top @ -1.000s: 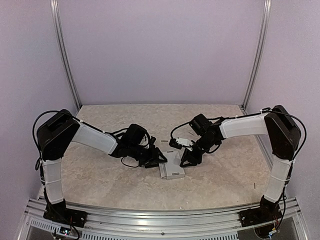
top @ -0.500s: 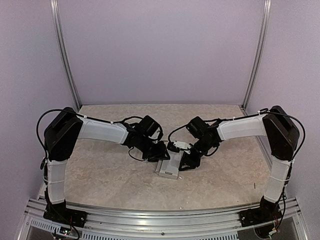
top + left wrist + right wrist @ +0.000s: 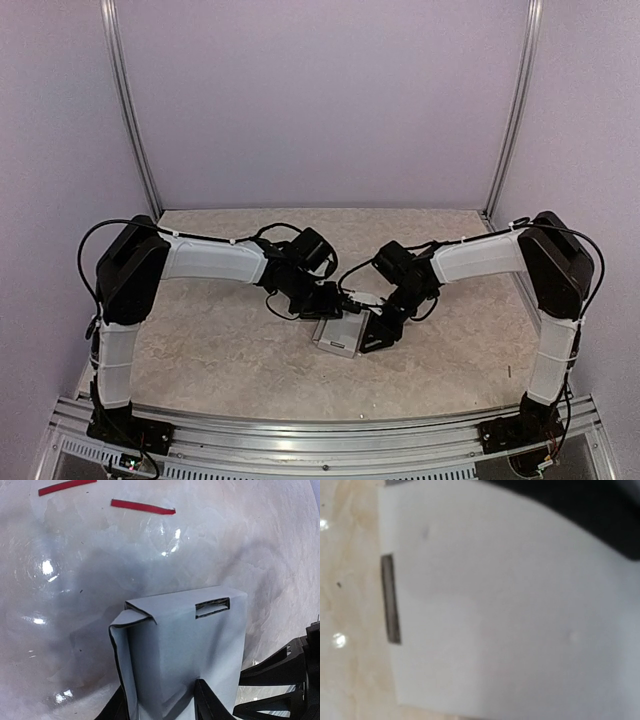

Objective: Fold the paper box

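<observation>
Over the last second the left gripper [image 3: 328,302] has been swung in toward the right gripper [image 3: 372,330], and the paper box [image 3: 338,338] has been nudged slightly leftward between them. The box's left side is now taken between the left fingers [image 3: 206,700], with the card dimpled at 1 of them, so it is judged pinched for closing the loose side flap. The right gripper is set against the box's right side; its grip cannot be told. No brand, label or writing is seen; only 1 dark slot [image 3: 212,607] is seen ahead of the left fingers and 2 red strips [image 3: 142,507] beyond it.
</observation>
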{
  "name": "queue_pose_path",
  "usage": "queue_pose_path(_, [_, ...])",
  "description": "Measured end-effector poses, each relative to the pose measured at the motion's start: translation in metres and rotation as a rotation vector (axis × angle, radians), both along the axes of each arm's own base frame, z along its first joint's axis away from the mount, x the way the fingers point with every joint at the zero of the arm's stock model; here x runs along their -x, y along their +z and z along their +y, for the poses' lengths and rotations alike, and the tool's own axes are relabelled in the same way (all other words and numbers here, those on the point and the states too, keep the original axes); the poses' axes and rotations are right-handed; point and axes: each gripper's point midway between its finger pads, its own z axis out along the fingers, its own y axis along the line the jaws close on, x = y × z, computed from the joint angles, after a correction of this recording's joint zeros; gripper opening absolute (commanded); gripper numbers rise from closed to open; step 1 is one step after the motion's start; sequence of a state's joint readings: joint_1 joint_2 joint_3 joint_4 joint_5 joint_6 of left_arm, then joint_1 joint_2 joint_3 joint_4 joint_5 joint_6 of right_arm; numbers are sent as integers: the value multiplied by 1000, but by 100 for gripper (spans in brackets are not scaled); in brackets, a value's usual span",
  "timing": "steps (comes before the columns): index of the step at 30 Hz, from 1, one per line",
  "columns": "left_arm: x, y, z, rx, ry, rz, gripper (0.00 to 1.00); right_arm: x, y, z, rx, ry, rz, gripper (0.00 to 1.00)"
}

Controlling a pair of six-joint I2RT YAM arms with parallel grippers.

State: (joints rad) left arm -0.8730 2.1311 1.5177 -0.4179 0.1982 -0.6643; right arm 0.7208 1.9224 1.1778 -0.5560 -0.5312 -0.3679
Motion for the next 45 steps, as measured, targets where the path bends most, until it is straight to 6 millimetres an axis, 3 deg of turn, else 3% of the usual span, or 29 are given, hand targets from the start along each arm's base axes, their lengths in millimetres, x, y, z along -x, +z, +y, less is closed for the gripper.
queue_pose_path(11, [-2,-4,-1,-8,-2,-50,44,4,-2,0,-24,-26,23,24])
queue_pose_path(25, [-9,-5,3,59,64,-102,45,-6,-2,17,-111,-37,-54,22])
queue_pose_path(32, [-20,-4,9,44,133,-144,46,-16,-1,23,-129,-68,-90,23])
queue_pose_path(40, [-15,-2,22,54,182,-217,48,-15,0,28,-131,-37,-132,29])
queue_pose_path(45, [-8,3,29,46,146,-232,50,-21,22,28,-168,-1,-208,34])
